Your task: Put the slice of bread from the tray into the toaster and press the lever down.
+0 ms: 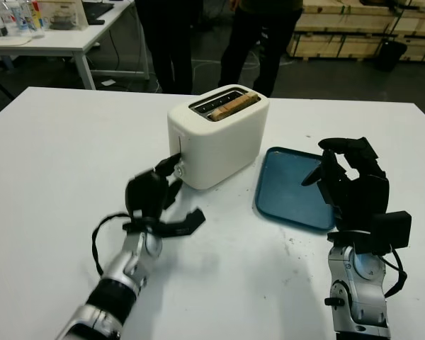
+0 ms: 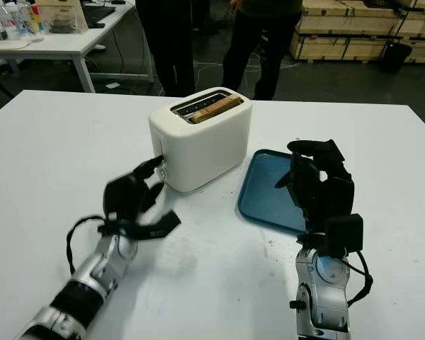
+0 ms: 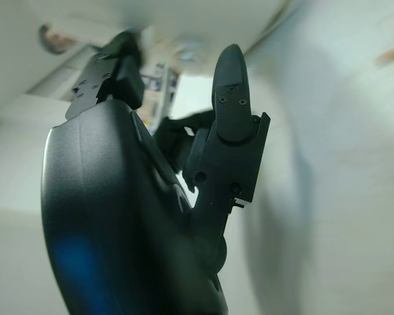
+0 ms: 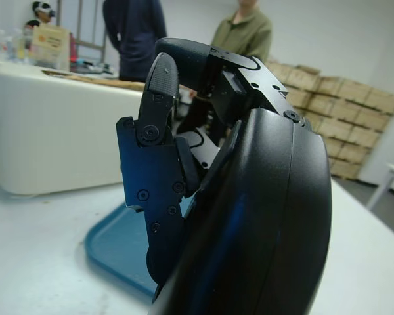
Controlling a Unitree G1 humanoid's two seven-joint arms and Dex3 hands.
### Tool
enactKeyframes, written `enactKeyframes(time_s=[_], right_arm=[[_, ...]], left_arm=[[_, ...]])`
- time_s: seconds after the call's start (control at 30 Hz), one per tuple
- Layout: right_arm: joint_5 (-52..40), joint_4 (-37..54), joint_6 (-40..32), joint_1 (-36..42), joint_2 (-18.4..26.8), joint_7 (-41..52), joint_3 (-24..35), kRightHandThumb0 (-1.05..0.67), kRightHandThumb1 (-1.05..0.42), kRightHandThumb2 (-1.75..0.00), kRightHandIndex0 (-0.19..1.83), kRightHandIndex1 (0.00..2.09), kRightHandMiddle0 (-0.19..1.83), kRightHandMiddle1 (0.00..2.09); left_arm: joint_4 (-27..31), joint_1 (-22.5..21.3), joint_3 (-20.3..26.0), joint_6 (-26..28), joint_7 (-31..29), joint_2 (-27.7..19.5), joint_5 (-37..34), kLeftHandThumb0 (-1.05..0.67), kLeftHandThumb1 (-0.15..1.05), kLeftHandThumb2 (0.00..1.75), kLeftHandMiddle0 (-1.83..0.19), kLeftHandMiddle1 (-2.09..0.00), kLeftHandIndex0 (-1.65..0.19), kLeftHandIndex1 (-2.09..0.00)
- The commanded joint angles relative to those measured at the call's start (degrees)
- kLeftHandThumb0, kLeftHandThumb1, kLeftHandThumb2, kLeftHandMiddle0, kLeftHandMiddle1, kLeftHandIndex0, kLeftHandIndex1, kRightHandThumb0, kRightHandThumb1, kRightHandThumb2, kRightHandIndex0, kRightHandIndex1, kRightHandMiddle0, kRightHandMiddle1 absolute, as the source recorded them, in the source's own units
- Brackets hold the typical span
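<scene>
A white table (image 1: 49,163) carries a white toaster (image 1: 219,138), the bread slice (image 1: 234,106) seated in its slot. Beside it lies a blue tray (image 1: 287,188), just ahead of the clenched, empty right hand (image 1: 354,188). The left hand (image 1: 156,195), fingers loose and holding nothing, reaches the toaster's lever (image 1: 178,168).

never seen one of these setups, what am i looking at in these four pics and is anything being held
It's a humanoid robot with two black three-finger hands. Two pictures come from cameras in its head, looking down at a white table; the other two sit at its wrists, close behind each hand. On the table stand a white toaster with a slice of bread in its slot, and an empty blue tray. The left hand is at the toaster's lever end; the right hand is raised over the tray's edge, fingers curled. Neither holds anything. People stand behind the table.
</scene>
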State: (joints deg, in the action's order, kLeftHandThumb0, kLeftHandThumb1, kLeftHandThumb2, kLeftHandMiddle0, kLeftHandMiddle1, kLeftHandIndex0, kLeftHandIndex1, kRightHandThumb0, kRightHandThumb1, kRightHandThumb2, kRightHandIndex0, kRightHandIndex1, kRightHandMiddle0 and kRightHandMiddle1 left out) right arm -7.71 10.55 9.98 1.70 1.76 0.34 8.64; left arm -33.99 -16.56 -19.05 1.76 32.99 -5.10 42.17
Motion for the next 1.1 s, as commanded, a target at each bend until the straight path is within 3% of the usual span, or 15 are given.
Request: enactKeyframes(time_s=[0.0, 0.1, 0.2, 0.3, 0.33, 0.43, 0.5, 0.57, 0.6, 0.7, 0.77, 0.9, 1.07], right_arm=[[0.8, -0.2, -0.8, 0.4, 1.1, 0.5, 0.2, -0.45, -0.92, -0.36, 0.87, 1.75, 0.55, 1.71], [0.9, -0.2, -1.1, 0.6, 0.9, 0.1, -0.1, -0.45, -0.92, -0.35, 0.86, 1.75, 0.56, 1.68], [1.3, 0.2, -1.4, 0.3, 0.6, -0.6, -0.2, -0.45, -0.92, -0.36, 0.87, 1.75, 0.54, 1.74], [0.9, -0.4, -0.9, 0.0, 0.1, -0.4, -0.5, -0.45, -0.92, -0.35, 0.86, 1.75, 0.54, 1.72], [0.9, -0.6, -0.8, 0.0, 0.0, -0.4, -0.6, -0.45, -0.92, -0.35, 0.86, 1.75, 0.54, 1.71], [-0.1, -1.8, 0.6, -0.4, -0.2, 0.4, -0.5, -0.44, -0.92, -0.35, 0.85, 1.75, 0.53, 1.7], [-0.2, -2.2, 0.8, -0.6, -0.4, 0.4, -0.6, -0.45, -0.92, -0.34, 0.84, 1.75, 0.53, 1.7], [-0.4, -2.4, 0.7, -0.7, -0.5, 0.5, -0.7, -0.46, -0.92, -0.34, 0.84, 1.75, 0.54, 1.69], [-0.3, -2.5, 0.9, -0.7, -0.5, 0.5, -0.8, -0.46, -0.92, -0.34, 0.84, 1.75, 0.54, 1.68], [0.4, -2.7, 1.7, -0.8, -0.6, 0.5, -1.1, -0.47, -0.92, -0.34, 0.84, 1.75, 0.55, 1.67], [0.5, -3.0, 2.0, -0.8, -0.5, 0.6, -1.2, -0.48, -0.92, -0.33, 0.84, 1.75, 0.56, 1.65], [0.2, -4.1, 3.4, -1.1, -0.6, 1.5, -1.4, -0.48, -0.92, -0.33, 0.85, 1.75, 0.58, 1.63], [0.2, -5.1, 4.5, -1.7, -0.6, 2.1, -1.7, -0.48, -0.92, -0.33, 0.85, 1.75, 0.6, 1.62]], left_arm=[[-12.2, 2.1, -4.4, 4.3, -13.2, 5.6, -3.1, -0.21, 0.92, 0.33, -0.72, -1.05, -1.04, -0.15], [-9.0, -0.3, -4.6, 7.9, -16.7, 3.8, -2.9, -0.21, 0.92, 0.33, -0.71, -0.99, -1.03, -0.14], [-2.1, -1.9, -5.0, 11.9, -22.0, 1.1, -2.3, -0.21, 0.92, 0.31, -0.76, -0.92, -1.02, -0.12], [2.7, -1.2, -5.6, 13.2, -22.9, -0.6, -2.1, -0.22, 0.92, 0.31, -0.81, -1.0, -1.08, -0.15], [4.1, -0.8, -5.9, 13.4, -22.8, -1.2, -2.0, -0.22, 0.92, 0.3, -0.8, -1.13, -1.12, -0.2], [10.1, 0.5, -5.8, 14.3, -22.9, -3.0, -1.9, -0.22, 0.92, 0.28, -0.76, -1.42, -1.08, -0.47], [14.6, 1.3, -5.5, 14.2, -22.6, -4.5, -1.6, -0.21, 0.92, 0.3, -0.75, -1.59, -0.91, -0.92], [19.0, 2.2, -5.0, 13.9, -21.6, -5.6, -1.0, -0.22, 0.92, 0.3, -0.74, -1.64, -0.83, -1.08], [21.1, 2.8, -4.7, 13.4, -20.8, -6.0, -1.0, -0.24, 0.91, 0.35, -0.67, -1.51, -0.73, -0.98], [25.7, 5.3, -2.7, 6.7, -12.6, -6.2, -1.5, -0.21, 0.86, 0.47, -0.76, -1.29, -0.83, -0.55], [28.6, 7.2, -0.8, 1.5, -5.6, -5.0, -2.7, -0.19, 0.8, 0.63, -0.74, -1.59, -0.87, -0.36], [33.9, 9.3, 2.2, -8.0, 3.8, -3.5, -4.5, -0.25, 0.91, 0.56, -0.7, -1.74, -0.81, -0.26], [37.5, 8.4, 5.6, -13.1, 7.0, -4.1, -2.5, -0.3, 0.92, 0.62, -0.78, -1.75, -0.85, -0.28]])
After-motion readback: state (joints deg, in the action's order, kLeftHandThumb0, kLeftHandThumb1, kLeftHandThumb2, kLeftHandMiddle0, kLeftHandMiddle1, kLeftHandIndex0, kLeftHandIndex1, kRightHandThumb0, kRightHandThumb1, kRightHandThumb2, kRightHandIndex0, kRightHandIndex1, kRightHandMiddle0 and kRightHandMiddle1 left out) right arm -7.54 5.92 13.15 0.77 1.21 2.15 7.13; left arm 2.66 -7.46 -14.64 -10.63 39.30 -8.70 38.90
